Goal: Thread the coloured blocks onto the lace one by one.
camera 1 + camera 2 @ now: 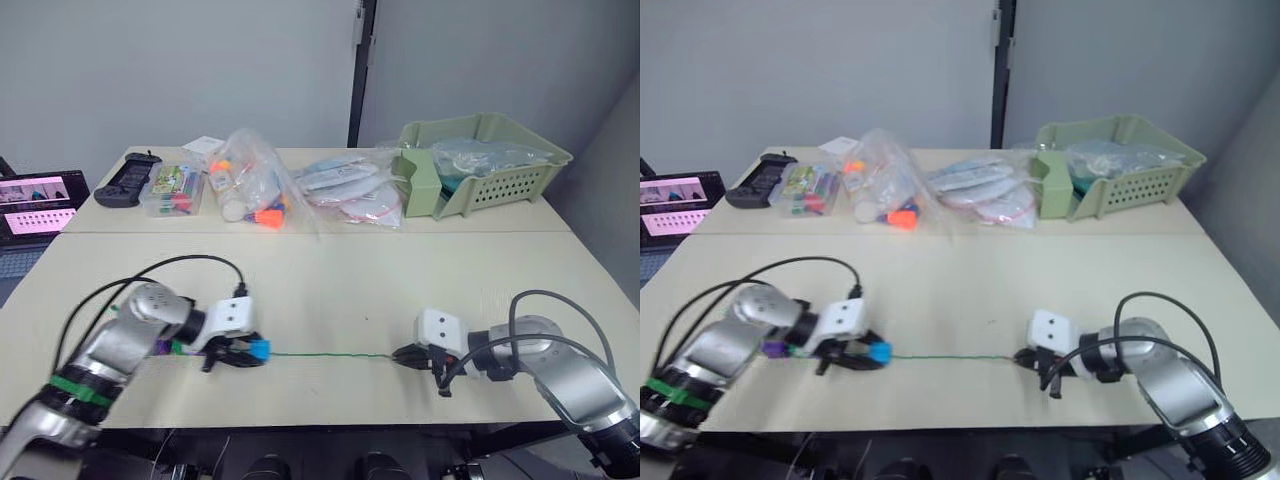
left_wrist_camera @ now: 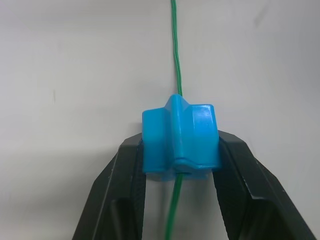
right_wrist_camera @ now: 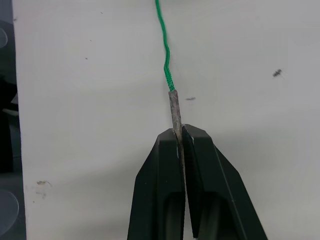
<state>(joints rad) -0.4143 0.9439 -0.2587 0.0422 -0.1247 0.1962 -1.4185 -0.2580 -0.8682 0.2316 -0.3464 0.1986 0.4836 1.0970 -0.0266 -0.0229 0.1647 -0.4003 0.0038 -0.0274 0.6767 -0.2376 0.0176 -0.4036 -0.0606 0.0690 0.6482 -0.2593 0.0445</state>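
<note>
My left gripper (image 2: 180, 150) clamps the blue block (image 2: 181, 140), already strung on the green lace (image 1: 325, 354); my right gripper (image 3: 181, 137) pinches the lace's stiff pale tip (image 3: 175, 111), the cord taut between them across the table (image 1: 330, 290).

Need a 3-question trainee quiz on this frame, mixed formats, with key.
1. True or false: the lace already runs through the blue block.
2. The right tool grips which part of the lace: A) the knot, B) the stiff pale tip, C) the green middle?
3. Fill in: the left tool is shut on the ____ block.

Key: 1 true; 2 B; 3 blue.
</note>
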